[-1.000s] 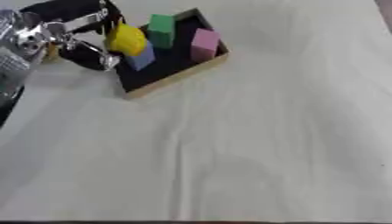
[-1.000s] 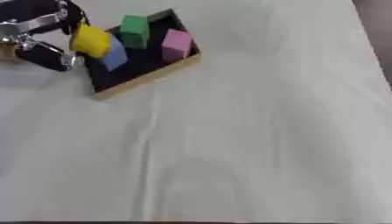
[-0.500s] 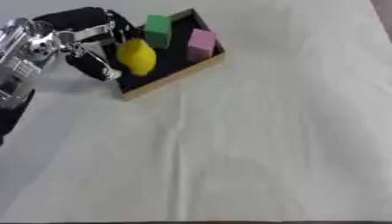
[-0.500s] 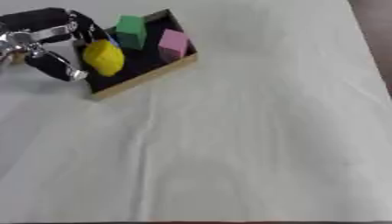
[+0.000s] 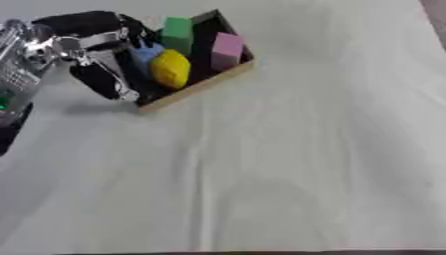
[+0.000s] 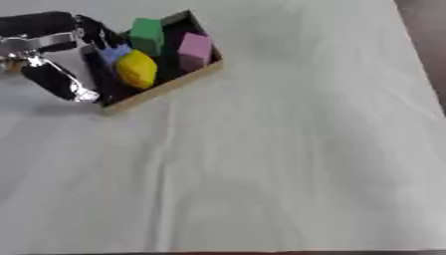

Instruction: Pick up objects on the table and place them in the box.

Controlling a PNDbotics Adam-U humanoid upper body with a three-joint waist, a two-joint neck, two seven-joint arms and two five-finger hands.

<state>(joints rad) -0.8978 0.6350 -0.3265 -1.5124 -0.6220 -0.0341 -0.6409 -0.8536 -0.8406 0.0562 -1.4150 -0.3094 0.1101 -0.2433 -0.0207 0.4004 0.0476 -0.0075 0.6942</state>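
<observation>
The yellow object lies in the box just beside the left hand, whose spread fingers hold nothing. Green, pink and blue pieces sit there too. No loose object shows on the white cloth, so the task looks nearly finished.

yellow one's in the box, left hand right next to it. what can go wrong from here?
1. The left hand is open, its upper fingers reaching into the box over its near left wall. Pulling back could catch that wall and drag the box.
2. The yellow object lies close to that low wall, against the blue block. A jolt could tip it out.
</observation>
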